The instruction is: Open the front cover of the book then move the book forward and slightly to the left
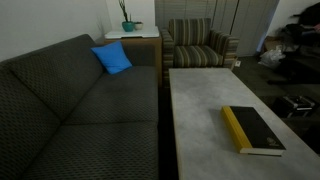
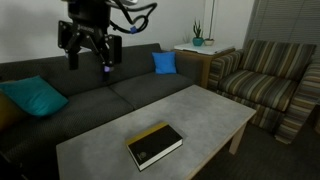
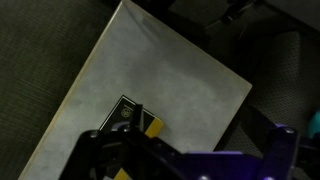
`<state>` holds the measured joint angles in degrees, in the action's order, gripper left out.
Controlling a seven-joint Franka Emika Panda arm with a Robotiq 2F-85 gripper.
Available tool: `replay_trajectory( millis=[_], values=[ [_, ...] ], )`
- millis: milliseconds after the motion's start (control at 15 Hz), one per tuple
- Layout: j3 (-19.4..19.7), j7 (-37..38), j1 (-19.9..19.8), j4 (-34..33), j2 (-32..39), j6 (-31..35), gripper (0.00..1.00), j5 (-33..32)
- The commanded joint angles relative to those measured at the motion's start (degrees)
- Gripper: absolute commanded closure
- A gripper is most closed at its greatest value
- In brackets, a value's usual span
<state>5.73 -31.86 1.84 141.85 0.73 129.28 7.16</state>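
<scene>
The book (image 1: 253,130) lies closed on the grey coffee table (image 1: 200,95), black front cover up, its yellow spine along one edge. It also shows in an exterior view (image 2: 155,146) near the table's front edge. In the wrist view the book (image 3: 128,112) is partly hidden behind the gripper's dark body. My gripper (image 2: 90,55) hangs high above the table, well away from the book, with its fingers spread and empty. It is out of view in the exterior view that looks along the table.
A dark sofa (image 2: 90,90) runs along the table, with a blue cushion (image 2: 164,62) and a teal cushion (image 2: 35,97). A striped armchair (image 2: 268,80) stands beyond the table's end. A side table with a plant (image 2: 197,42) is in the corner.
</scene>
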Motion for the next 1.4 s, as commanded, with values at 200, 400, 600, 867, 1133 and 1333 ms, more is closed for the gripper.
replay_trajectory(
  millis=[200,400,600,867,1133,1333],
  values=[
    [-2.6,-8.6,-7.7,-13.8,21.4,5.7,0.00,8.6],
    [-3.9,-6.5,-9.2,-12.6,20.4,5.3,0.00,5.9],
    [-4.5,-7.1,-10.5,-16.3,24.6,4.7,0.00,5.8],
    [-3.6,0.4,-8.9,-16.7,27.5,11.8,0.00,4.7],
    [-5.1,9.9,-11.7,-24.4,37.5,7.1,0.00,7.0],
    [-6.1,14.1,-14.4,-31.0,45.1,8.3,0.00,8.9]
  ],
)
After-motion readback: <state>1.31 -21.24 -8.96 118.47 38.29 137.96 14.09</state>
